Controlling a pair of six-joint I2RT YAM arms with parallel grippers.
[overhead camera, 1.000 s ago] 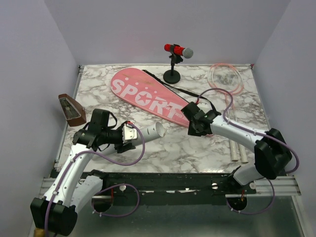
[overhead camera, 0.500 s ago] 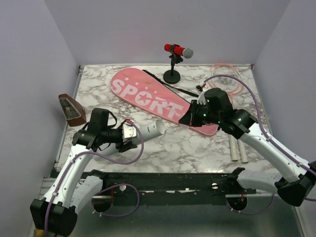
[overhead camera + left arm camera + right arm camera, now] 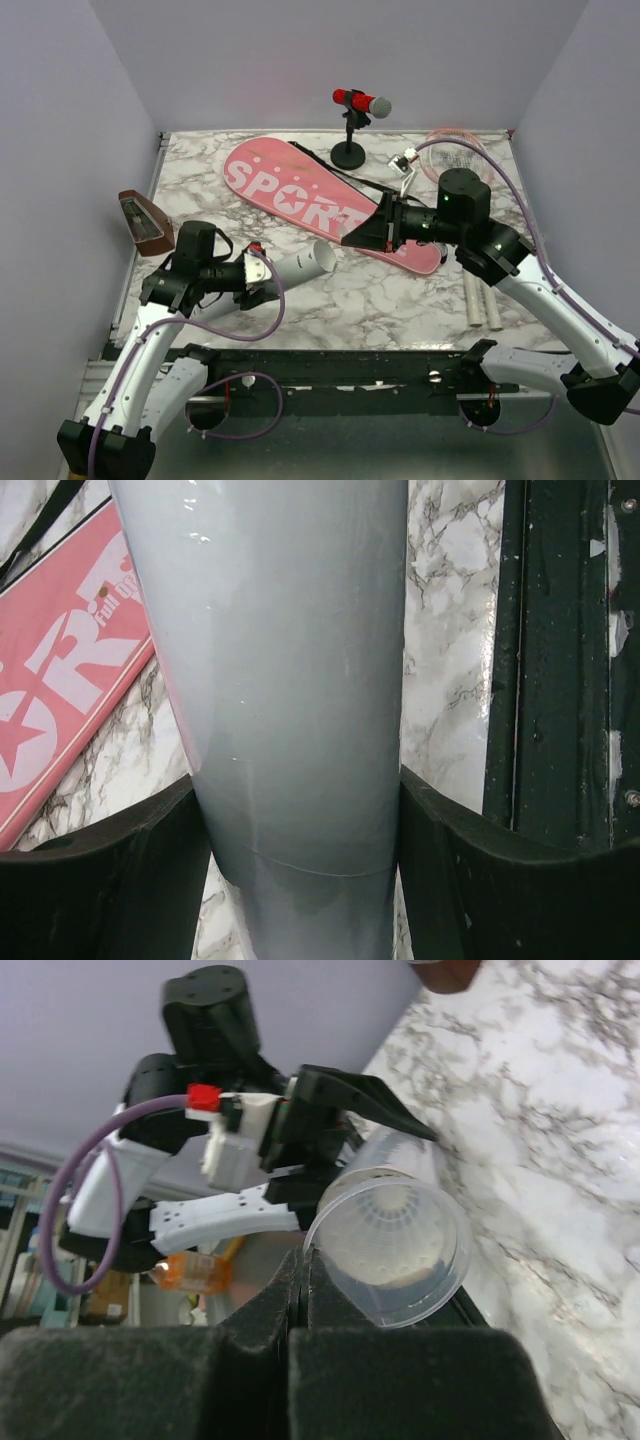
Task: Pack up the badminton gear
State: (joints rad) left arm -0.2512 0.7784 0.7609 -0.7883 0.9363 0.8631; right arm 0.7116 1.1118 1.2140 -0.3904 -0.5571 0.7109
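Marble tabletop [image 3: 400,290] on our rig: our left gripper [image 3: 262,277] is clamped wide around the white tube [image 3: 300,264] down at 7 o'clock, its mouth aimed toward 2. Our right gripper [image 3: 356,234] sits pinched fully shut over the pink bag [image 3: 290,190] near centre, and the rackets [image 3: 455,160] lie at 2 o'clock.

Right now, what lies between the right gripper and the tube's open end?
A translucent shuttlecock, held by its skirt rim in the right gripper's fingertips; the right wrist view shows it.
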